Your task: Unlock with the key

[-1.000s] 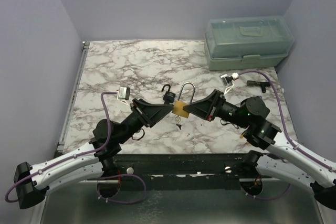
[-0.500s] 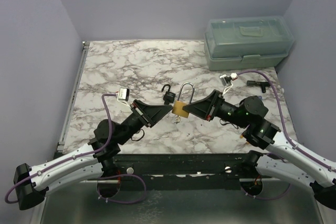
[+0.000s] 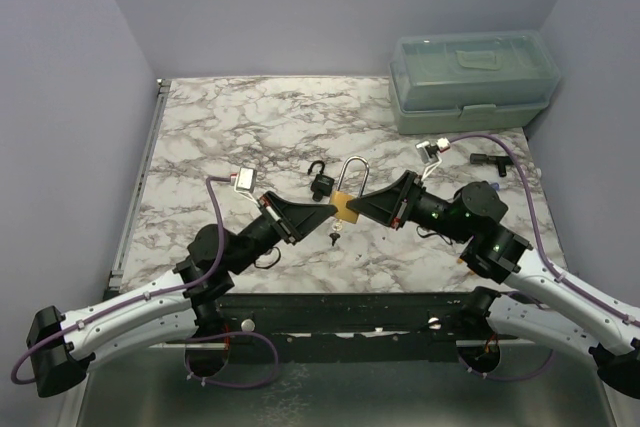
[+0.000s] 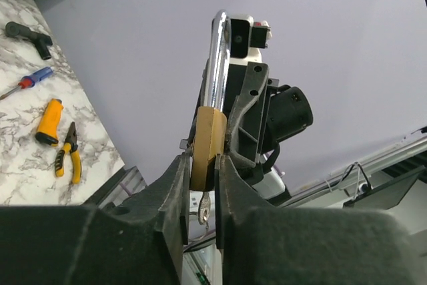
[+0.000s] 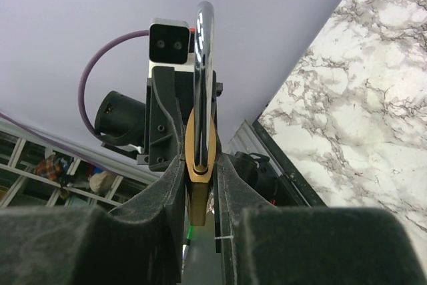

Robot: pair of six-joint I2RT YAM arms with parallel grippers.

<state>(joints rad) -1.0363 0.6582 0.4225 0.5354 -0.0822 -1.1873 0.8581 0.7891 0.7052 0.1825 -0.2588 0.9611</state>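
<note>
Noted brass padlock [image 3: 346, 209] clamped in right jaws above the surface [image 3: 250, 127], long axis vertical, shackle up, key [image 3: 335, 238] hanging beneath between narrow-set left jaws, grip there unclear.

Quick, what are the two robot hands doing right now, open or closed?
Left gripper: fingers either side of the brass padlock; whether it grips cannot be told.
Right gripper: closed, holding the brass padlock.

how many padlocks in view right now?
2. Brass padlock held upright in the right end effector; small black padlock lying on the table just behind it. Others may be hidden under the arms.
</note>
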